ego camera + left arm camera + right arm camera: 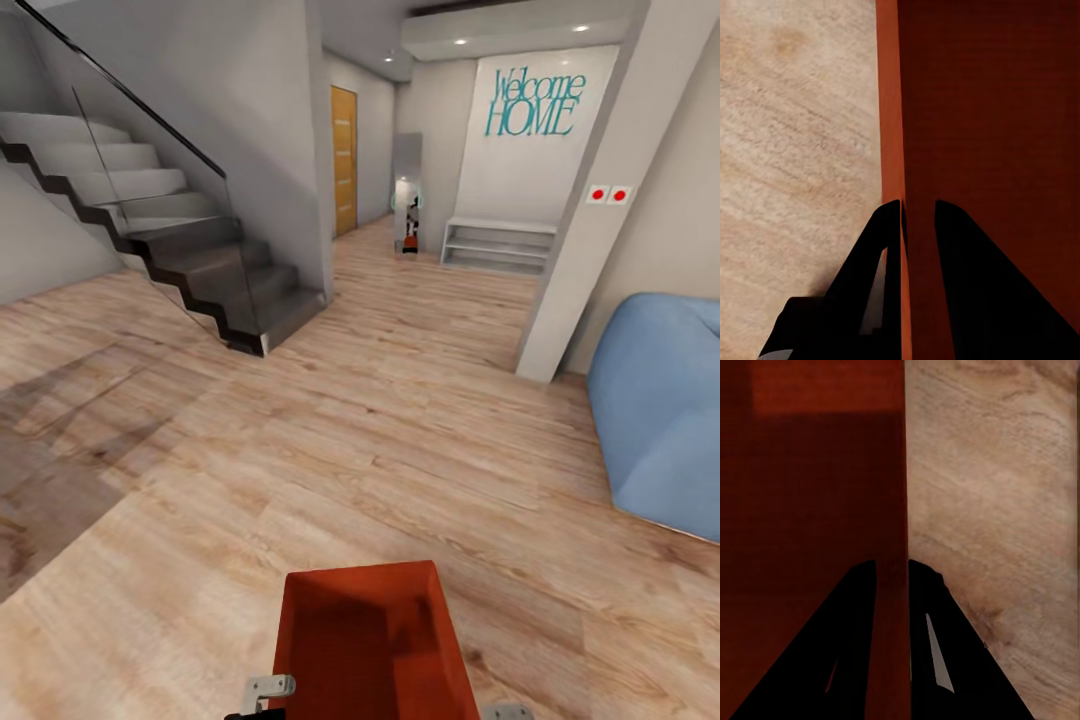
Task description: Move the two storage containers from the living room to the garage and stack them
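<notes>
1. An orange-red rectangular thin-walled plastic storage container (370, 640) is sitting at 6 o'clock in the head view, open side up, raised above the light wood plank floor (330, 450) of the living room.
2. The left gripper (919, 214) is clamping one side wall of the container: in the left wrist view one black finger (881, 255) is lying outside the wall and the other inside, with the thin wall pinched between them.
3. The right gripper (891, 570) is clamping the opposite side wall in the same way, its two dark fingers (847, 622) pressing on either face of the wall, so both sets of jaws are closed on the bin.
4. Grey metal parts of the two arms are showing at the container's near corners, at about 7 o'clock (268, 688) and 5 o'clock (508, 712) in the head view.
5. A dark stepped staircase with a glass balustrade (170, 230) is rising at 10 o'clock.
6. A rounded blue sofa (660, 410) is sitting at 3 o'clock, beside a pale pillar (590, 230) bearing two red buttons (609, 194).
7. A wall with teal "Welcome HOME" lettering (535, 102) is standing at 1 o'clock, above a low grey shelf unit (500, 245).
8. A yellow-brown wooden door (343, 160) is showing at 12 o'clock, down the hallway.
</notes>
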